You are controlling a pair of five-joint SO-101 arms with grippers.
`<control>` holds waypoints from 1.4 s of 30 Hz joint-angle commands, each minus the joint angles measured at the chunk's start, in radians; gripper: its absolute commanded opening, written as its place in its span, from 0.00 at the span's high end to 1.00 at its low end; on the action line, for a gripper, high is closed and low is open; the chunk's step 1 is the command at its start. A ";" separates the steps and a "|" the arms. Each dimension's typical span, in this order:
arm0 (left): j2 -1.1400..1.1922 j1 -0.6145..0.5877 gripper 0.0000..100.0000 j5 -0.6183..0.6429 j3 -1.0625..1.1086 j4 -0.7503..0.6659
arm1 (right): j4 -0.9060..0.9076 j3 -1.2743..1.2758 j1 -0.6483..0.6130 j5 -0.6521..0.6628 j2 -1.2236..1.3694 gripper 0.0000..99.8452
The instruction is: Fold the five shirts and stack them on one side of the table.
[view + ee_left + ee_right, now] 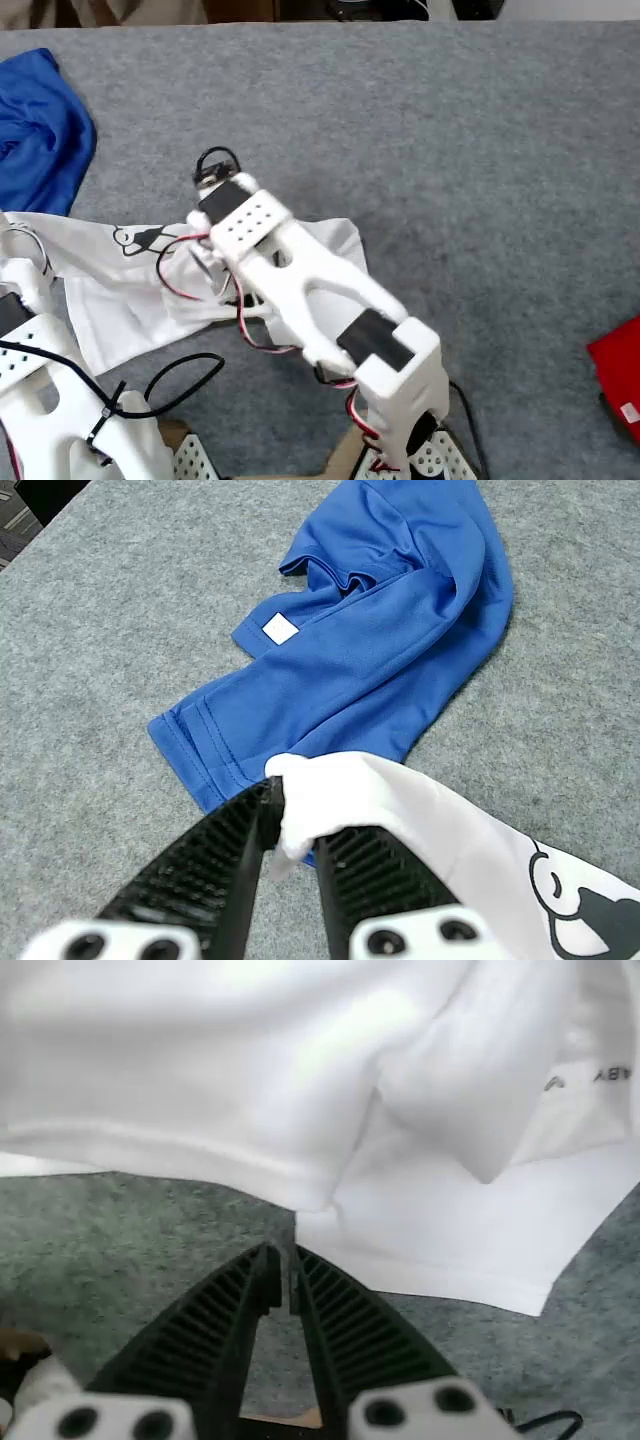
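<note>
I see the table [480, 150] evenly and brightly lit, with only faint, soft shadows under an arm [300, 290]. The white shirt [200, 1060] nearly glares out up close.

Nothing legible: grey lettering [590, 1076] on the white shirt [250, 1070] is cut off; the tag [279, 629] on the blue shirt [400, 640] looks blank.

**Table** [480, 150]: one, its top covered edge to edge in grey felt, flat and lightly mottled.

Lying on it:
- **Blue shirt** [40, 130]: bunched in loose folds at the far left edge, with a hem and a small white label showing.
- **White shirt** [120, 290]: has a black print. It is spread and rumpled towards the front left, just beside the blue shirt.
- **Red cloth** [620, 375]: at the right edge, well apart from both shirts, partly out of sight.
</note>
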 commanded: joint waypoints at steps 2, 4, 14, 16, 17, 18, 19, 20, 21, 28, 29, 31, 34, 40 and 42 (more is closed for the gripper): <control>-0.013 -0.002 0.98 -0.005 -0.003 -0.009 | -0.005 0.001 0.004 -0.021 -0.068 0.93; -0.013 -0.002 0.98 -0.005 -0.003 -0.011 | -0.003 0.005 0.004 -0.026 -0.068 0.87; -0.013 -0.002 0.98 -0.005 -0.003 -0.017 | -0.170 0.150 -0.024 -0.048 -0.070 0.79; -0.013 -0.002 0.98 -0.005 -0.003 -0.017 | -0.196 0.157 -0.024 -0.048 -0.070 0.81; -0.013 0.000 0.98 -0.005 -0.003 -0.017 | -0.203 0.157 -0.024 -0.049 -0.070 0.82; -0.013 0.000 0.98 -0.005 -0.003 -0.017 | -0.206 0.156 -0.024 -0.049 -0.070 0.83; -0.013 0.000 0.98 -0.005 -0.003 -0.017 | -0.210 0.156 -0.024 -0.049 -0.070 0.83; -0.013 0.000 0.98 -0.005 -0.003 -0.017 | -0.216 0.156 -0.024 -0.049 -0.070 0.84; -0.013 0.000 0.98 -0.005 -0.003 -0.017 | -0.216 0.157 -0.024 -0.049 -0.070 0.84; -0.012 0.000 0.98 -0.005 -0.003 -0.017 | -0.235 0.163 -0.022 -0.049 -0.041 0.84; -0.012 0.000 0.98 -0.005 -0.003 -0.017 | -0.238 0.162 -0.022 -0.049 -0.024 0.84; -0.012 0.000 0.98 -0.005 -0.003 -0.017 | -0.253 0.156 -0.022 -0.049 0.012 0.84; -0.012 0.000 0.98 -0.005 -0.003 -0.017 | -0.275 0.154 -0.013 -0.049 0.051 0.84; -0.012 0.000 0.98 -0.005 -0.003 -0.017 | -0.279 0.160 0.031 -0.049 0.071 0.84; -0.012 0.000 0.98 -0.005 -0.003 -0.017 | -0.276 0.162 0.035 -0.049 0.071 0.84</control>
